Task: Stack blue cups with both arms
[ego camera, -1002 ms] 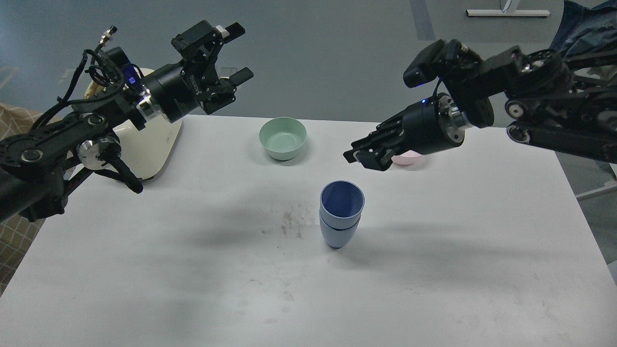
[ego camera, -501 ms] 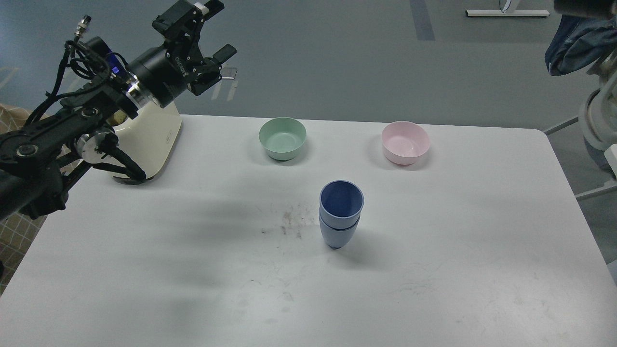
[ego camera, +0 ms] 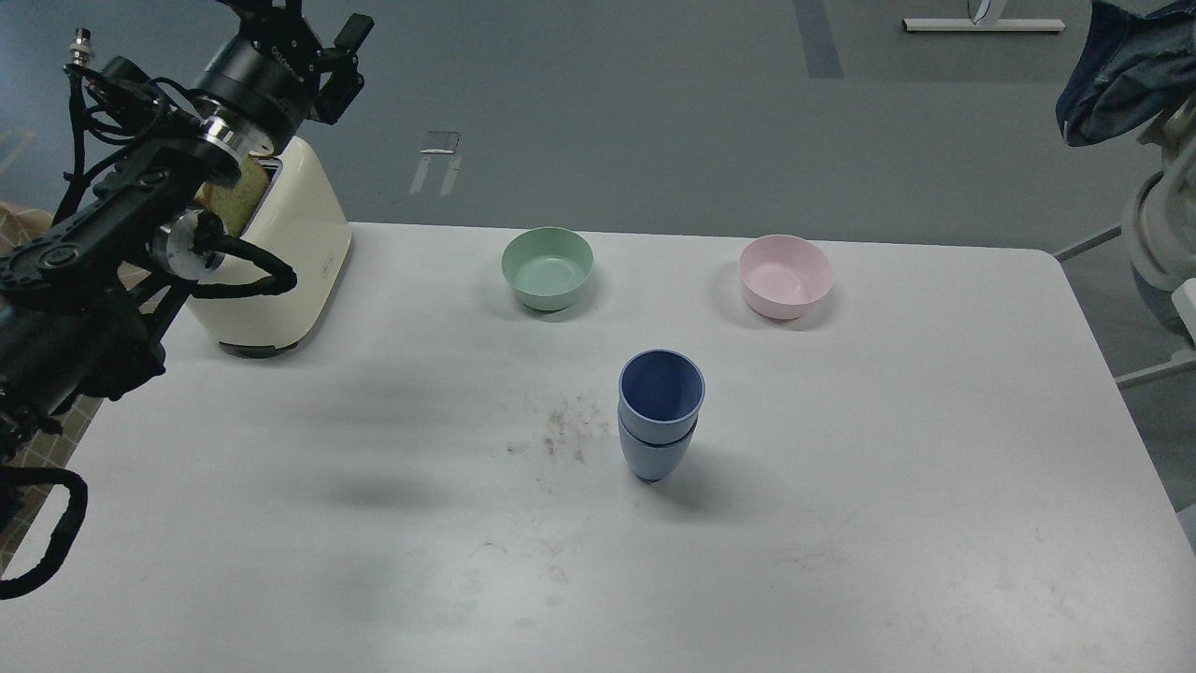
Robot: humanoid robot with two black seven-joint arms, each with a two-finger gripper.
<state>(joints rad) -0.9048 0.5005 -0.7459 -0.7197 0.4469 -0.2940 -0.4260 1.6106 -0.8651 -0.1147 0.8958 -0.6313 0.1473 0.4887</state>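
Note:
The two blue cups stand nested and upright near the middle of the white table [ego camera: 888, 523]. The upper cup [ego camera: 662, 388] sits inside the lower cup [ego camera: 656, 456], whose narrow base rests on the table. My left gripper [ego camera: 322, 19] is raised at the top left, far from the cups and above the toaster. It is partly cut off by the top edge; its one visible finger [ego camera: 356, 33] stands splayed out, and it holds nothing. My right arm and gripper are out of view.
A mint-green bowl [ego camera: 548, 267] and a pink bowl [ego camera: 785, 275] stand at the back of the table. A cream toaster [ego camera: 280, 262] with a bread slice [ego camera: 234, 192] stands at the back left under my left arm. A dark blue cloth [ego camera: 1121, 65] hangs at the top right.
My right arm has withdrawn out of view, uncovering the pink bowl. My left arm has swung up and to the left, towards the top edge. The nested cups have not moved.

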